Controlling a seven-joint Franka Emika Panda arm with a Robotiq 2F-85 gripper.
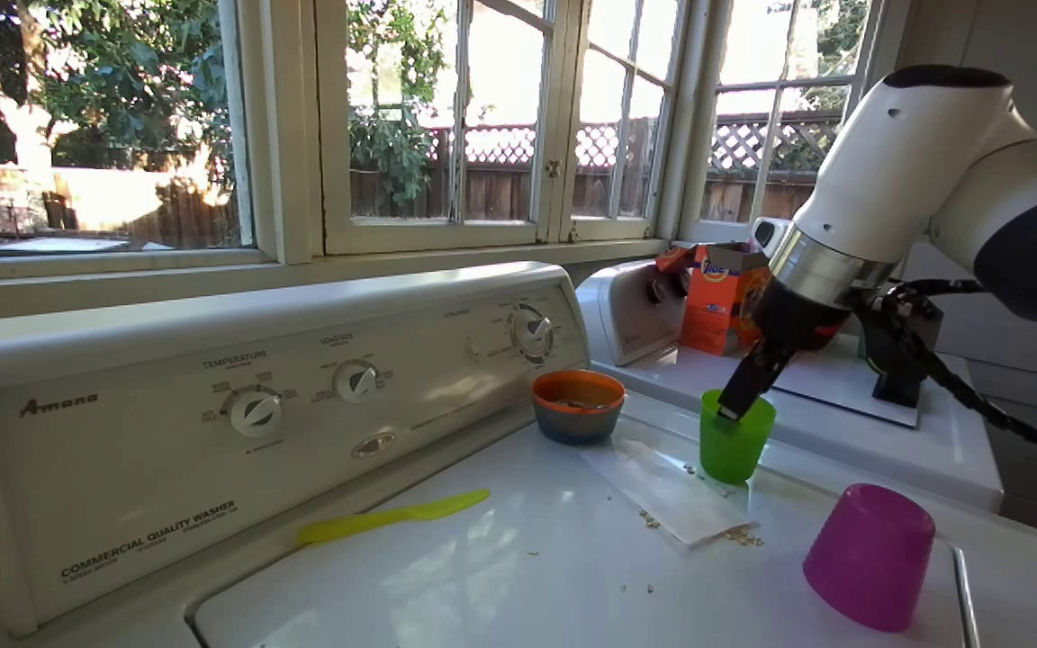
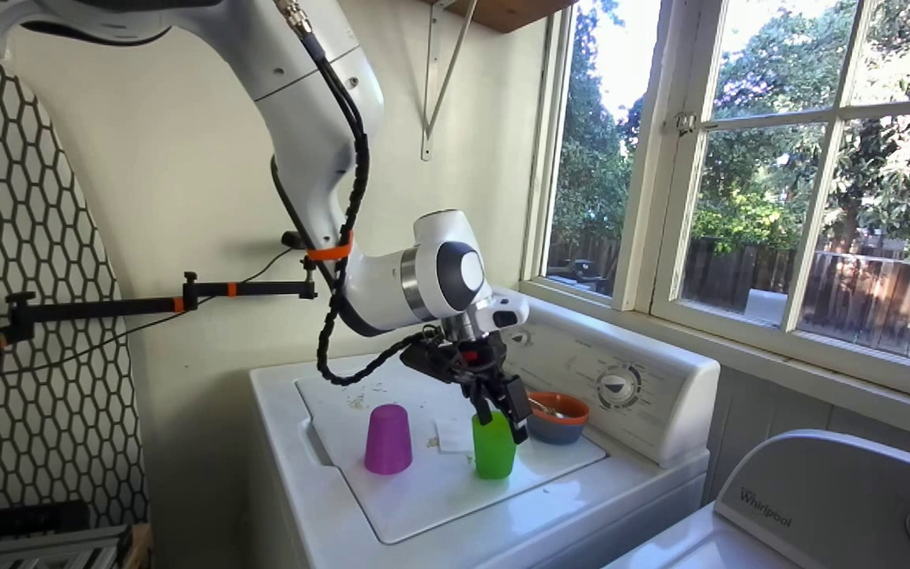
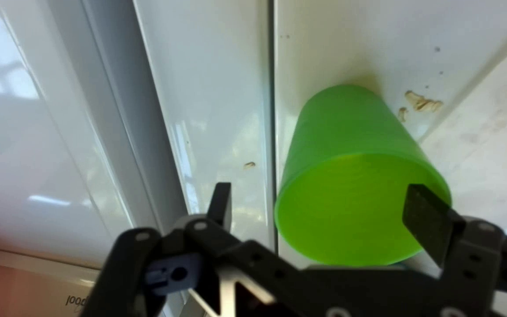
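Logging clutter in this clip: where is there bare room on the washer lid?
Most room: between the yellow knife and magenta cup, bar a few crumbs. A smaller gap separates that cup from the green cup. Crowded: around the green cup, with the open gripper at its mouth and paper, more crumbs and the orange-rimmed bowl nearby.

The gripper (image 3: 319, 200) is mostly black. Right at its jaws, the cup (image 3: 354, 193) is bright lime inside and deeper green outside. Below the jaws, the washer lid (image 1: 500, 576) is white; the sheet (image 1: 662, 495) near them is off-white. Also near them, a bowl (image 1: 577, 423) sets an orange rim above grey-blue. Farther away from the jaws, the tumbler (image 1: 874, 558) is plain magenta; well apart, the knife (image 1: 392, 516) is yellow-green. Beyond them in an exterior view, a box (image 1: 709, 315) is orange. Farthest from the jaws, a panel (image 2: 32, 213) repeats black hexagons.
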